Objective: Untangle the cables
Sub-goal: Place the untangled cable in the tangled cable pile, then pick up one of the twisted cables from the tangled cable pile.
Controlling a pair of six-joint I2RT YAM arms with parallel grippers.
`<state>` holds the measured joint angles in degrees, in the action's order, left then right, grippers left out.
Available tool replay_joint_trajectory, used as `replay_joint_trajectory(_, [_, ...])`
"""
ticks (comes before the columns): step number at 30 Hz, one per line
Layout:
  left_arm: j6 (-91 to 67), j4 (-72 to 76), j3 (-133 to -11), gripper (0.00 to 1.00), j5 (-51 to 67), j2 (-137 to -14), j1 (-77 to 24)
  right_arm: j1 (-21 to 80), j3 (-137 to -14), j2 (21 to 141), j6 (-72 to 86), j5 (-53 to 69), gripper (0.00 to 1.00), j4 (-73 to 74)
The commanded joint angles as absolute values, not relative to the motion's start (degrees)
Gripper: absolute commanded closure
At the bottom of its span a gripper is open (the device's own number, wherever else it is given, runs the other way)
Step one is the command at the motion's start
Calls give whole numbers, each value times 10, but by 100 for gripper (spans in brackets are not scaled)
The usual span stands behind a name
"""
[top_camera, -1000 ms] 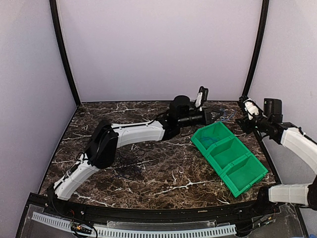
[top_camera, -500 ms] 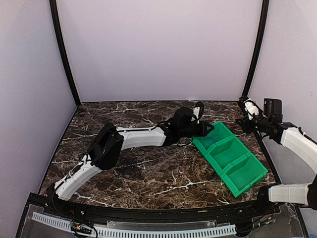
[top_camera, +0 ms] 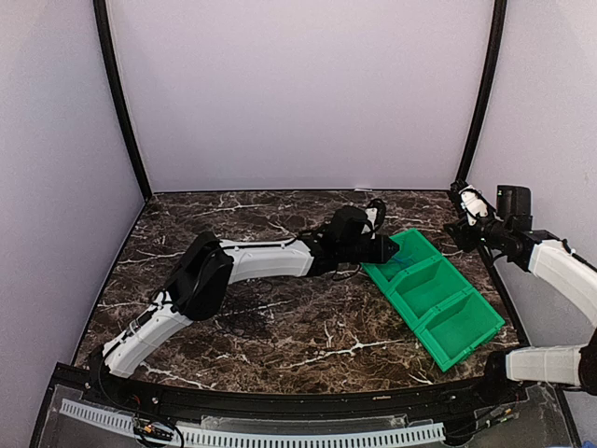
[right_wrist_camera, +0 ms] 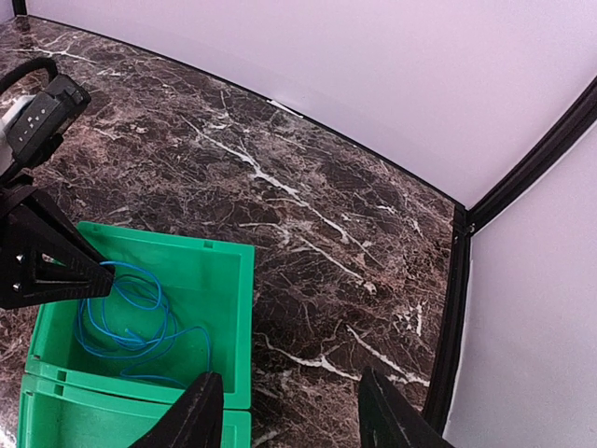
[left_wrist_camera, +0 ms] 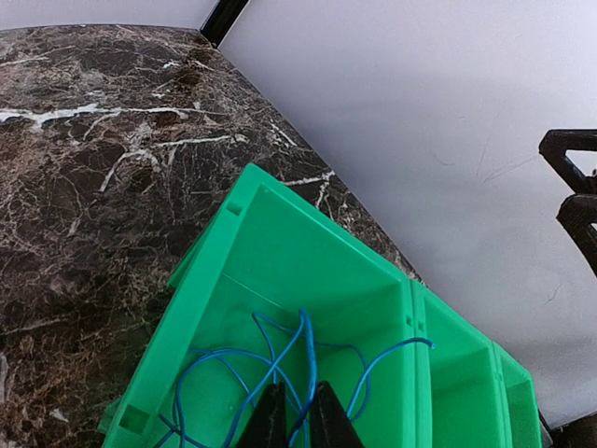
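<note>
The bright blue cable (left_wrist_camera: 307, 330) lies in loose loops in the far compartment of a green three-part bin (left_wrist_camera: 187, 327). My left gripper (left_wrist_camera: 298, 420) is slightly open around a strand of it and reaches into that compartment from the left (top_camera: 390, 248). The blue loops also show in the right wrist view (right_wrist_camera: 208, 347), beside the left gripper's black fingers (right_wrist_camera: 47, 266). My right gripper (right_wrist_camera: 294, 415) is open and empty. It hangs above the table just past the bin's far right corner (top_camera: 459, 230). A black cable shows at my left wrist.
The green bin (top_camera: 373, 273) lies diagonally on the dark marble table (top_camera: 280, 317), right of centre; its two nearer compartments look empty. Lilac walls close off the back and sides. A black frame post (right_wrist_camera: 457, 308) stands at the far right corner.
My left gripper has come down from high at the back and now sits low in the bin's far compartment with the blue cable. The right arm has not moved.
</note>
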<state>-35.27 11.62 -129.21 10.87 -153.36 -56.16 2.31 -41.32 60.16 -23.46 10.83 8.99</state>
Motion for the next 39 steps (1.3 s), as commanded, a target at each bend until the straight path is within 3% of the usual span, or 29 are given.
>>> replay_joint_trajectory(1, [-326,83,-1287,87,94,-1485,-565,20,-410,598,-234,118,49,71])
replay_joint_trajectory(4, [-315,57,-1282,85,88,-1468,-565,21,-411,599,-235,119,49,72])
replay_joint_trajectory(12, [-283,5,-1228,66,90,-1393,-564,21,-410,595,-237,120,49,73])
replay_joint_trajectory(21, [-219,-53,-1149,64,56,-1280,-564,21,-409,588,-240,127,48,74])
replay_joint_trajectory(33, [-170,-149,-818,61,-112,-996,-565,20,-409,579,-249,154,48,82])
replay_joint_trajectory(39, [-252,-245,-689,57,-212,-876,-555,21,-409,577,-254,166,47,88])
